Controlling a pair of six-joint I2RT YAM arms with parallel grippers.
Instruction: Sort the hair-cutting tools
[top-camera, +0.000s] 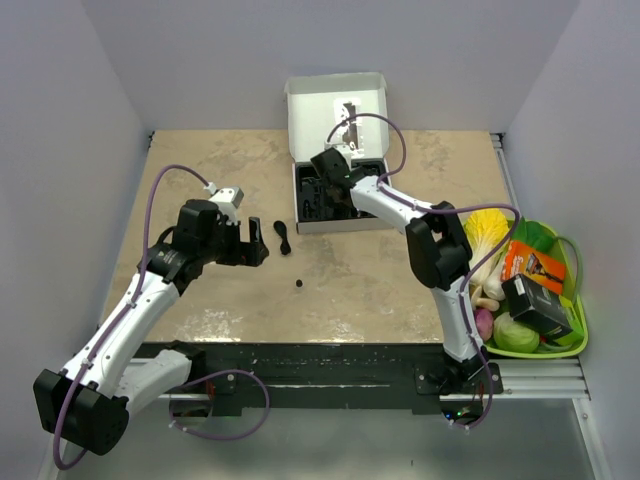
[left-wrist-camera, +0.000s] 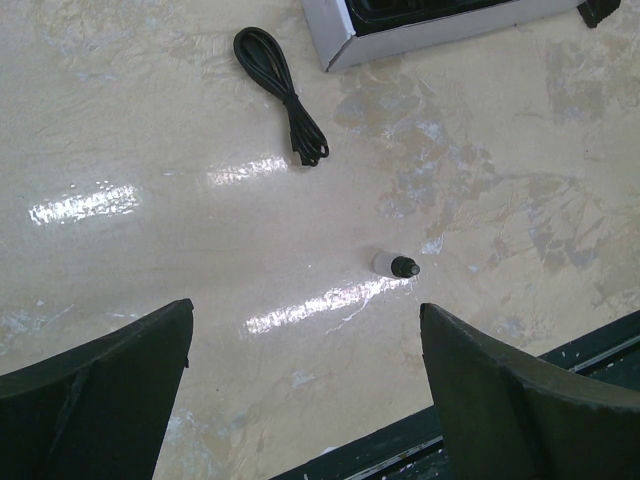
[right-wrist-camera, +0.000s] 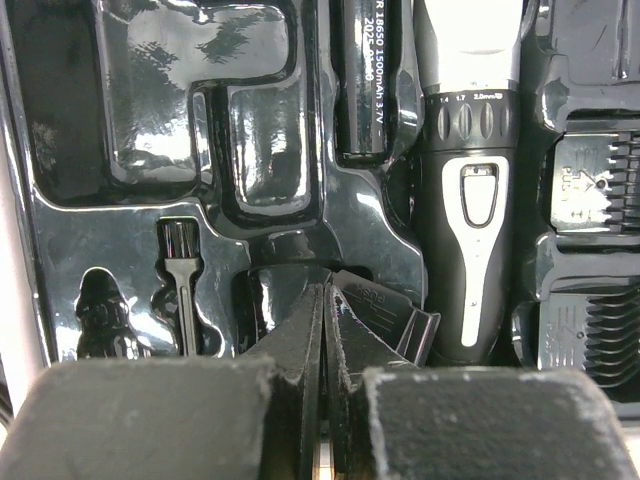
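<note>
Tiny black-capped round bottle (left-wrist-camera: 397, 265) may roll if wide-open left end effector (left-wrist-camera: 305, 325) nudges it; right end effector (right-wrist-camera: 325, 300) closed.

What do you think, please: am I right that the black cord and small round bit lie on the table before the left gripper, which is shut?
Not quite: the left gripper is open, as the left wrist view shows. The black cord and the small round bit do lie on the table before it.
</note>
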